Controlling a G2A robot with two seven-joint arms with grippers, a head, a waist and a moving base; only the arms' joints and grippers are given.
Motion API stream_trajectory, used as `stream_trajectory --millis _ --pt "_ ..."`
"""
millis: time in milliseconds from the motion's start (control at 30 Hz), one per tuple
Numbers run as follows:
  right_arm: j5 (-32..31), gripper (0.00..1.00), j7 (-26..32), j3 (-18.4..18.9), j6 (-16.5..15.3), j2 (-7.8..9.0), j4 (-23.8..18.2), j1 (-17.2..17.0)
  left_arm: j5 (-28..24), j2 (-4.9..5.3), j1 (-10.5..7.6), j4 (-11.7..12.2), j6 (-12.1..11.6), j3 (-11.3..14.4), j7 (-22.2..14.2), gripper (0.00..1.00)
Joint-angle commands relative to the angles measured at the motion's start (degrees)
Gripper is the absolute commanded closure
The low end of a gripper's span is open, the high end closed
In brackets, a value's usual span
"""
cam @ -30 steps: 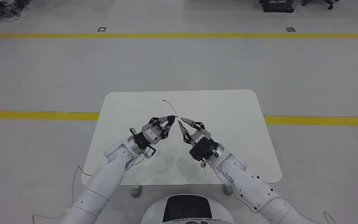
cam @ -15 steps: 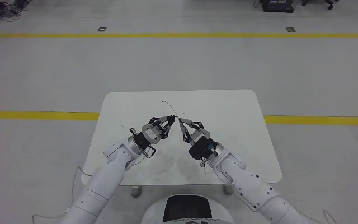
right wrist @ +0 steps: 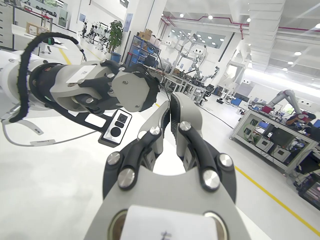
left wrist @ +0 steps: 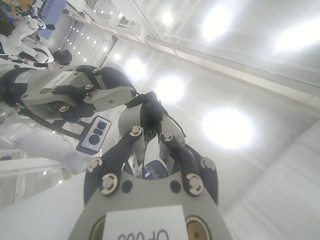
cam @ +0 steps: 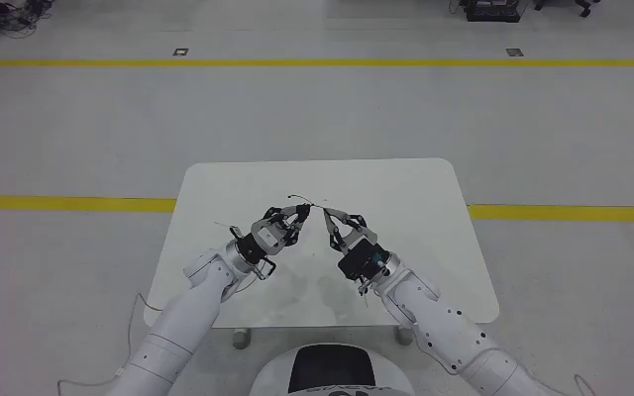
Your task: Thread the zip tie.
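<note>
Left pincer point(left wrist: 150, 111) and right pincer point(right wrist: 170, 103) both grip the zip tie point(cam: 297, 199); keep tail square with head, and pull it through slowly.

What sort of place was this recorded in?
Most likely a robotics lab or workshop hall: a grey robot arm stands among benches, an equipment-laden workbench sits nearby, and yellow floor lines mark lanes.

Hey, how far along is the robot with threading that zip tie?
Done: the zip tie is picked up, off the table, with the left gripper and right gripper each pinched shut on it. In hand: the gripper tips are a short gap apart above the table, with one end of the tie sticking out free. To do: the tie is already threaded, and the right gripper is still pulling it through.
</note>
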Motion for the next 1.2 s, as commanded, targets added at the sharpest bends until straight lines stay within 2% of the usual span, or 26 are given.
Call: stream_trajectory --millis 0,1167 --pt "0.0 1.00 0.1 0.2 -0.1 0.05 0.0 -0.1 0.0 0.00 0.00 0.0 0.0 0.0 0.0 1.00" --pt "0.0 1.00 1.8 3.2 0.8 1.70 -1.6 -2.6 0.0 0.00 0.00 0.0 0.0 0.0 0.0 1.00"
